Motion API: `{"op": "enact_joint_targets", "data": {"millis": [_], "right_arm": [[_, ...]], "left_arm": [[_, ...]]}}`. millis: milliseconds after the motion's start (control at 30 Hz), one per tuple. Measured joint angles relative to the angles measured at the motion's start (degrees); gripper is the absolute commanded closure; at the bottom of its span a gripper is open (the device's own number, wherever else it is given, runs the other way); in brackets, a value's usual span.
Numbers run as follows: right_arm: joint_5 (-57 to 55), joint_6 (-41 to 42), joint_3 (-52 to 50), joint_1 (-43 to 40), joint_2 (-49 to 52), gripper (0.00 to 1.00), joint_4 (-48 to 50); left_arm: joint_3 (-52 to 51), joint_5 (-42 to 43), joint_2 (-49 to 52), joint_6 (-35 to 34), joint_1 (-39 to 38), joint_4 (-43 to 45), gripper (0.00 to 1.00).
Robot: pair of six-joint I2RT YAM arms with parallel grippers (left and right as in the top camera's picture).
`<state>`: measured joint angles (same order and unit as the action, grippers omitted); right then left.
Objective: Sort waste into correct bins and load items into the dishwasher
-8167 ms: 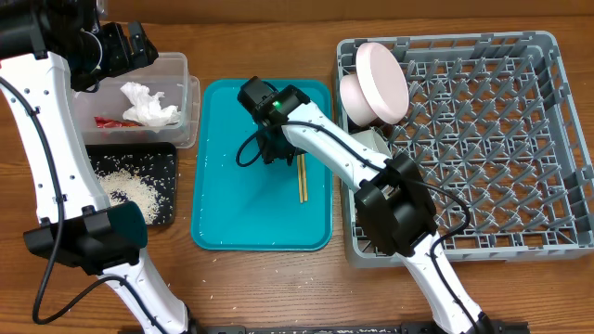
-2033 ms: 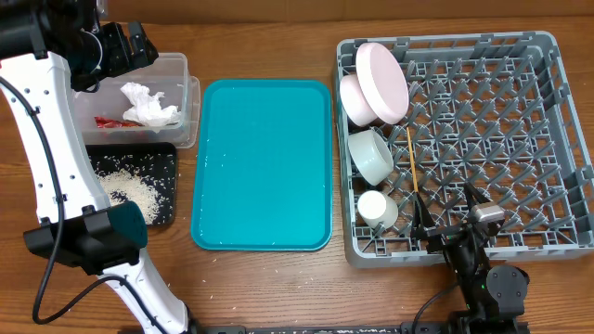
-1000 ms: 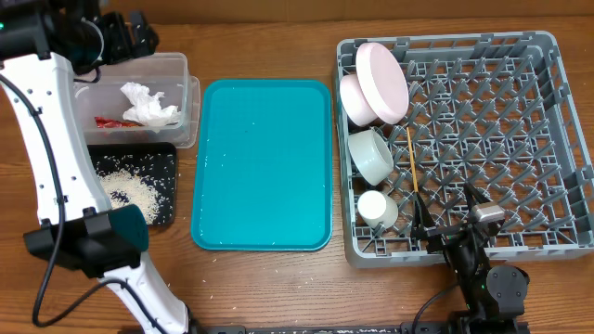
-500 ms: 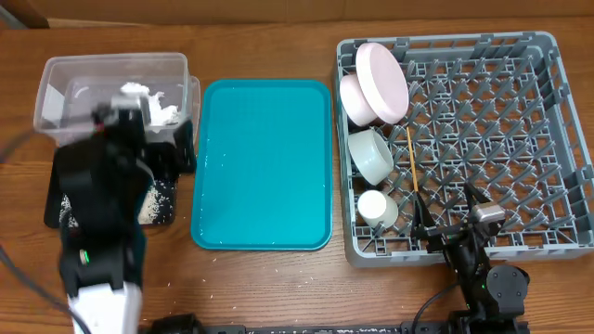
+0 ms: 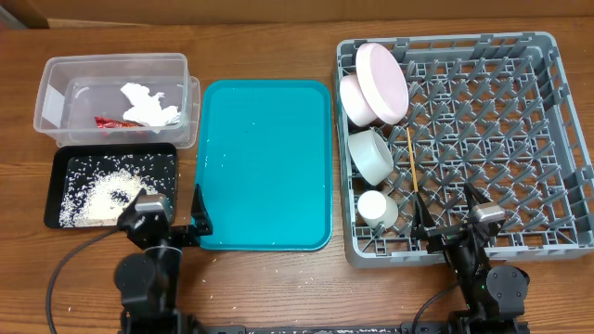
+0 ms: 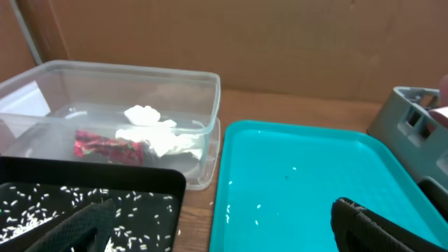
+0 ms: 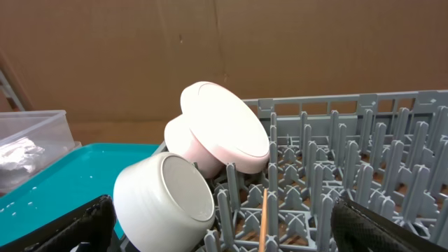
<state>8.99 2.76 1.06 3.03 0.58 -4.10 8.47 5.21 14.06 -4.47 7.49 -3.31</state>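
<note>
Four white dishes, namely plate [image 5: 382,80], far bowl [image 5: 352,100], near bowl [image 5: 370,156] and cup [image 5: 377,209], plus a chopstick [image 5: 410,160], sit in the rack [image 5: 501,139] just ahead of our right gripper [image 7: 222,210]. Wrapper [image 5: 112,122] and tissue [image 5: 148,104] lie in the clear tub [image 5: 56,79], rice [image 5: 93,197] in the black tray [image 5: 111,150], both ahead of our left gripper [image 6: 222,208]. We judge the job nearly done; stray grains [image 6: 257,206] dot the teal tray [image 5: 264,186]. Both grippers: spread wide, holding nothing.

The serving tray [image 5: 264,186] is flanked by the dish rack [image 5: 520,111], right, holding dishes [image 5: 380,83] along its left edge, and, left, the tub [image 5: 58,93], set behind the shallow tray [image 5: 160,165].
</note>
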Motion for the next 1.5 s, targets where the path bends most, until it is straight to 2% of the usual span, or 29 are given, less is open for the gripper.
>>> {"op": "enact_joint_targets", "data": {"millis": [100, 233, 1500], "right_arm": [[0.0, 0.0, 0.0, 0.0, 0.0, 0.0, 0.0], [0.0, 0.0, 0.0, 0.0, 0.0, 0.0, 0.0], [0.0, 0.0, 0.0, 0.0, 0.0, 0.0, 0.0]], "left_arm": [[-5.9, -4.0, -7.1, -0.1, -3.3, 1.6, 0.0], [-7.8, -5.9, -12.9, 0.0, -3.6, -1.2, 0.0], [-7.8, -5.9, -13.1, 0.1, -3.6, -1.2, 0.0]]}}
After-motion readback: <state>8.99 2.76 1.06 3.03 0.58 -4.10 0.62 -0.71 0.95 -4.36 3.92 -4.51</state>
